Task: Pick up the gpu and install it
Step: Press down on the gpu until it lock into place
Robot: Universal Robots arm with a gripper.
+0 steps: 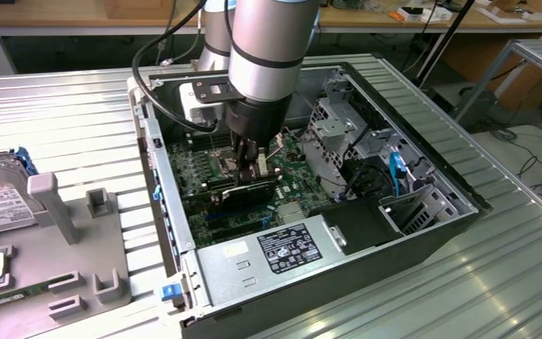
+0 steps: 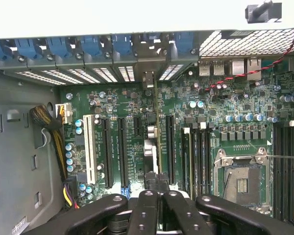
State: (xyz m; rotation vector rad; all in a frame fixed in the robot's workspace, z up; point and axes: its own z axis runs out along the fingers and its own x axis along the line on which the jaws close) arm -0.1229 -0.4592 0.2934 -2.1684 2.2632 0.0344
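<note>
Open computer case [image 1: 422, 233] on ribbed metal table [image 1: 73, 120]: gripper [image 1: 249, 171] clamped on gpu [image 1: 252, 192], motherboard [image 2: 137, 147] directly beneath its fingertips.

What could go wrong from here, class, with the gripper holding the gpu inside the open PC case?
1. The gripper is shut on the gpu, held edge-on over the motherboard; if misaligned with a slot, it could jam or scrape components.
2. The arm hangs close to the drive cage, so a sideways correction might bump it.
</note>
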